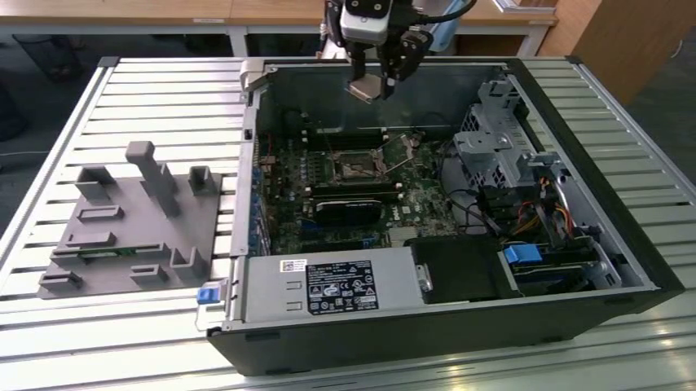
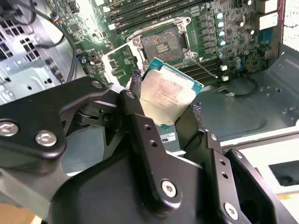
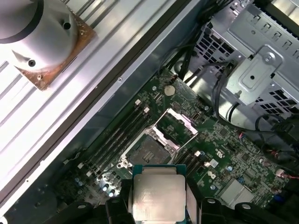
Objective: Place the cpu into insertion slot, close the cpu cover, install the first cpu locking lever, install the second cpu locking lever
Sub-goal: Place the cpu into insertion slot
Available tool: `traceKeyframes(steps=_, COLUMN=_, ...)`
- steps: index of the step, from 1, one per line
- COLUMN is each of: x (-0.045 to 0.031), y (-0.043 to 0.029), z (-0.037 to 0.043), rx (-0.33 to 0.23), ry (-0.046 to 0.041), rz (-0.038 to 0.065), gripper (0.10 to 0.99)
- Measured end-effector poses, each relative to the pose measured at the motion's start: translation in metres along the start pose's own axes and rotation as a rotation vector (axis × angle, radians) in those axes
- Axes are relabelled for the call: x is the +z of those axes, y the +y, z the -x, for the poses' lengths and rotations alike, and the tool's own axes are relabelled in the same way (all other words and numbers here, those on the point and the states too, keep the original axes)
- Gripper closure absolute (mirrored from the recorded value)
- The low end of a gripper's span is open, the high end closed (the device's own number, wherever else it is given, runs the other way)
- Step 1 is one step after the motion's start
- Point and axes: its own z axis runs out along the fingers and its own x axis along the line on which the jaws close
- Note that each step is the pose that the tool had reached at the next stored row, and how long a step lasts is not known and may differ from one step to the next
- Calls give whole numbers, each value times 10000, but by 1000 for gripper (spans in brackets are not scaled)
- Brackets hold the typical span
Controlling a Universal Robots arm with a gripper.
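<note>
Slatted metal counter (image 1: 130, 342) carries an open black computer case (image 1: 435, 334) lying on its side, with a grey moulded fixture tray (image 1: 120, 244) just beside it on the exterior view's left.

Starting at the near edge of the case, you have the power supply (image 1: 326, 285) with its label facing up. Beyond it is a black card (image 1: 348, 210) seated on the green board.

Past the card, note the insertion slot (image 1: 354, 167). In both wrist views the insertion slot (image 2: 161, 44) (image 3: 145, 151) is bare, dark and square inside its silver rim. The cpu cover (image 3: 187, 125) stands tilted up off the slot, hinged open on one side.

Further back, your end effector (image 1: 379, 77) hangs over the case near its far wall. It is clamped on the cpu (image 1: 367, 88). In the second wrist view the black fingers (image 2: 140, 121) press on opposite edges of the cpu (image 2: 166, 93), metal top facing the camera. The chip is in the air, well clear of the board and apart from the slot.

Wooden desks (image 1: 272, 10) run along the back.
</note>
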Motion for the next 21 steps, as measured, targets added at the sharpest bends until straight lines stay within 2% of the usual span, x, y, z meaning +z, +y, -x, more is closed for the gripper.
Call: traceKeyframes(steps=21, x=20, y=6, z=-9, rx=2561, ry=-227, rz=46, gripper=545)
